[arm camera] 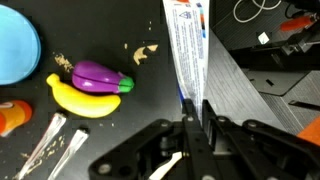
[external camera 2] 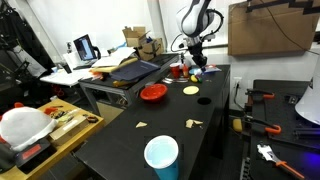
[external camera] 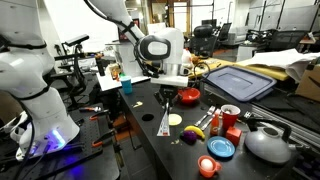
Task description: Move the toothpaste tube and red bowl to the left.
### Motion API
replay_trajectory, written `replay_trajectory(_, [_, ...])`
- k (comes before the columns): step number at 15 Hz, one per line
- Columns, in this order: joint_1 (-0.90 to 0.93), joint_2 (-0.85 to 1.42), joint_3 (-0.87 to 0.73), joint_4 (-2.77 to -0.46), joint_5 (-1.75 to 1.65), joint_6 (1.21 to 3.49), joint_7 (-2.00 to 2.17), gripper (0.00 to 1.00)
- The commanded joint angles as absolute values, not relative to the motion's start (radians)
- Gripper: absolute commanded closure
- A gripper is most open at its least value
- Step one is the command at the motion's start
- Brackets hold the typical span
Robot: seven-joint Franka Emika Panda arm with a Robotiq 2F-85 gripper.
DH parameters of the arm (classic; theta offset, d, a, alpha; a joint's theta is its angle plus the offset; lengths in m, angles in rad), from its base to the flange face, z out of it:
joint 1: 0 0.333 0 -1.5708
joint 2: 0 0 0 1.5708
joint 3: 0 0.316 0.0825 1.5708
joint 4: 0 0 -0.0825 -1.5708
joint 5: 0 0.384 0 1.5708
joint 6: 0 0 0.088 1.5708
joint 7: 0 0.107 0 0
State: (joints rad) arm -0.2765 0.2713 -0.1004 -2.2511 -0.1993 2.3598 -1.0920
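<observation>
Currently gripper [arm camera: 194, 108] is clamped on the near end of the toothpaste tube [arm camera: 187, 50]. In the wrist view both fingers [arm camera: 206, 118] pinch the flat white tube with nothing between them but the tube. The tube runs straight away from the fingers over the dark table [arm camera: 110, 25], red and blue print facing up. Can't tell if the far end rests on the table or is lifted.

In an exterior view the gripper [external camera: 166, 98] points down at the table with the tube [external camera: 163, 122] stretched out from it toward the camera. The red bowl [external camera: 189, 96] sits upright well away from the gripper, apart from the tube. It also shows in an exterior view [external camera 2: 153, 93], on the table, well apart from the arm.

Beside the tube in the wrist view are a toy banana [arm camera: 82, 98] and a purple toy eggplant [arm camera: 98, 77], touching each other, with crumbs [arm camera: 144, 51] nearby. A blue plate [arm camera: 14, 45] is at the edge beyond them. A yellow disc [external camera: 175, 119] lies near the tube, and an orange cup [external camera: 207, 166] sits at the table's near end.
</observation>
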Motion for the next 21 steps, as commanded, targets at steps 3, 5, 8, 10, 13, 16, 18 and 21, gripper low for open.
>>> replay_trajectory(3, [-0.176,0.151,-0.077,-2.242,-0.194,2.254,-0.982,0.97])
replay_trajectory(5, [-0.138,0.139,-0.065,-2.225,-0.2,2.23,-0.925,0.97])
replay_trajectory(8, [-0.088,0.145,-0.041,-2.193,-0.209,2.212,-0.827,0.97])
replay_trajectory(10, [-0.058,0.154,-0.025,-2.17,-0.215,2.205,-0.752,0.97])
replay_trajectory(13, [-0.022,0.165,-0.001,-2.144,-0.218,2.199,-0.651,0.97])
replay_trajectory(16, [0.001,0.178,0.018,-2.121,-0.215,2.194,-0.566,0.97])
replay_trajectory(18, [0.011,0.187,0.028,-2.11,-0.219,2.193,-0.516,0.97])
replay_trajectory(21, [0.02,0.202,0.04,-2.094,-0.204,2.188,-0.469,0.97])
